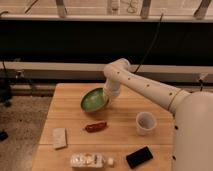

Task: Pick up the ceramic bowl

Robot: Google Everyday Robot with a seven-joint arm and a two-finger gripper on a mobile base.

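Observation:
The green ceramic bowl (93,100) is at the back middle of the wooden table (65,95). It is tilted, with its paler inside facing the camera. My gripper (106,99) reaches down from the white arm (145,87) and is shut on the bowl's right rim. The bowl looks raised slightly off the table.
A small white cup (145,123) stands at the right. A red pepper-like item (95,127) lies just in front of the bowl. A pale sponge (59,138), a bottle with a white cap and a black phone-like slab (139,157) lie along the front.

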